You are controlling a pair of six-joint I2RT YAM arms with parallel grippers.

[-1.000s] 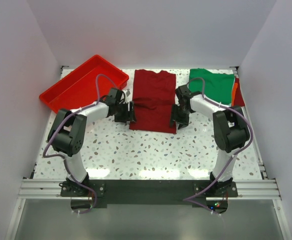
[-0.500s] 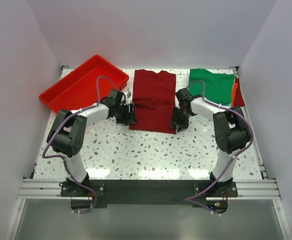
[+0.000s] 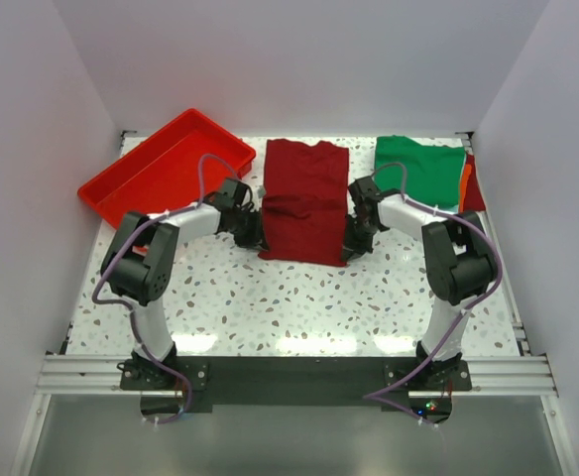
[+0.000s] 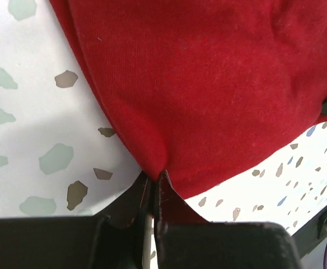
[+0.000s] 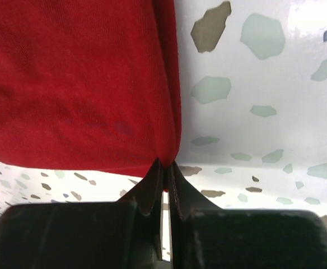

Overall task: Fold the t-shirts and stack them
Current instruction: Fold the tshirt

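The dark red cloth t-shirt [image 3: 304,198] lies flat at the far middle of the speckled white table [image 3: 299,307], a bright green t-shirt [image 3: 418,169] apart to its right. Left gripper [image 4: 154,178] and right gripper [image 5: 164,166] are each clamped on one side edge near the hem. Raise both evenly, cloth taut. Wrist views prove the pinches; overhead shows symmetry.

I count four shirts on the table [image 3: 299,297]: one maroon shirt [image 3: 304,198], one green shirt [image 3: 420,169], plus an orange edge [image 3: 464,178] and a red edge [image 3: 476,188]. I see one tray [image 3: 151,174] and two hands, the left hand [image 3: 253,226] and the right hand [image 3: 351,241].
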